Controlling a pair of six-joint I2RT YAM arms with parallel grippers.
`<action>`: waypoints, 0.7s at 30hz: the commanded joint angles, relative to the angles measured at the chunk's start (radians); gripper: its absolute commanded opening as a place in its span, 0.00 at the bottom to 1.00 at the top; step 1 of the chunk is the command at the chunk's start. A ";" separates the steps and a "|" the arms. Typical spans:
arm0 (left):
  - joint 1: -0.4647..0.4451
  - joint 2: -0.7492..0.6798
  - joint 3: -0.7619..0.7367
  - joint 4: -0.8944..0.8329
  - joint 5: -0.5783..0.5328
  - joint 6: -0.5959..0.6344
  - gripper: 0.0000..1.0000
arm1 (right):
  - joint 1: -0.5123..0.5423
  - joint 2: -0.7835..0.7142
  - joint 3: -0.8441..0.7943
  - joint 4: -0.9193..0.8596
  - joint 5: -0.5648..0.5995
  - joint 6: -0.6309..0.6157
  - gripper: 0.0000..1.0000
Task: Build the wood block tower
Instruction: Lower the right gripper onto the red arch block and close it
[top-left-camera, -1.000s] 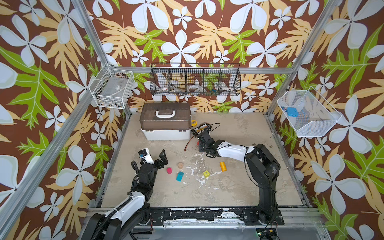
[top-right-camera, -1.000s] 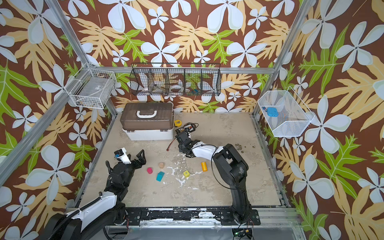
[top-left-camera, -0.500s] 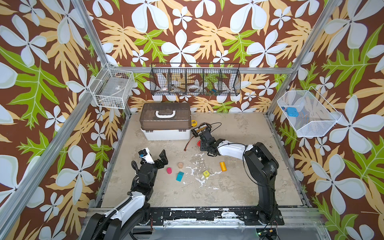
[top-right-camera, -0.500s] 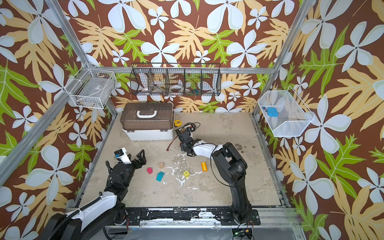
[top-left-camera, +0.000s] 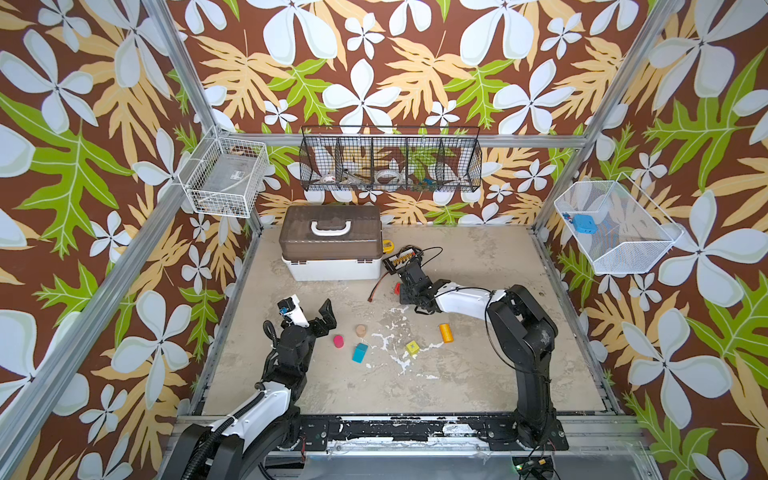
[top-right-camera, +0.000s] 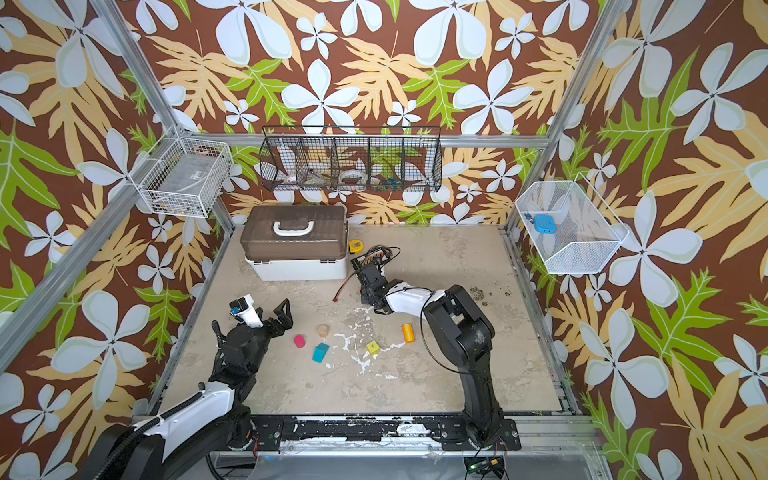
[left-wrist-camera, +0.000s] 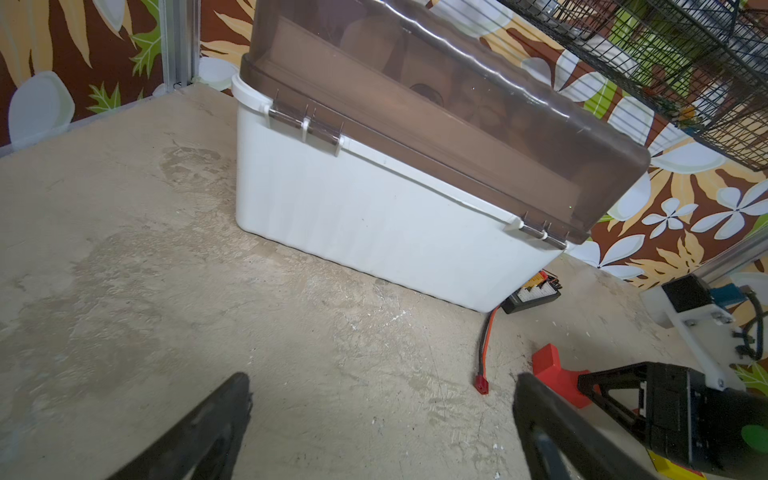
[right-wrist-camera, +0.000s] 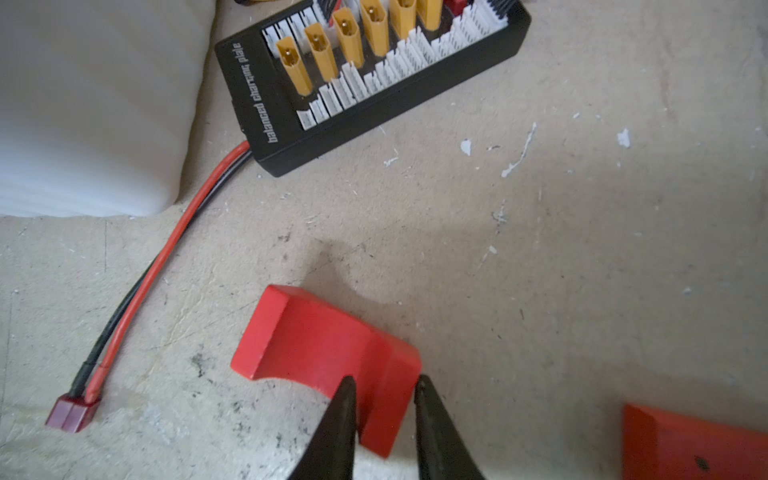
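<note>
Several wood blocks lie singly on the floor in both top views: a pink cylinder, a plain-wood piece, a teal block, a yellow cube and an orange cylinder. No tower is in view. My right gripper is shut on one leg of a red arch block, which rests on the floor near the connector board. In a top view, this gripper covers most of the arch. Another red block lies beside it. My left gripper is open and holds nothing, left of the pink cylinder.
A white case with a brown lid stands at the back. A black connector board with a red wire lies just beyond the arch. A yellow tape measure sits by the case. Wire baskets hang on the walls.
My right gripper's jaws have narrowed around the leg of the red arch. The left arm and the loose blocks have not moved.
</note>
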 joint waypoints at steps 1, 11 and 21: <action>0.001 -0.002 0.006 0.032 0.002 0.007 0.99 | 0.000 0.008 0.003 0.007 0.008 0.000 0.22; 0.003 0.005 0.009 0.030 0.006 0.009 1.00 | 0.000 0.033 0.040 -0.016 0.027 -0.014 0.34; 0.002 0.008 0.011 0.030 0.005 0.009 1.00 | -0.002 0.015 0.045 -0.029 0.028 -0.022 0.16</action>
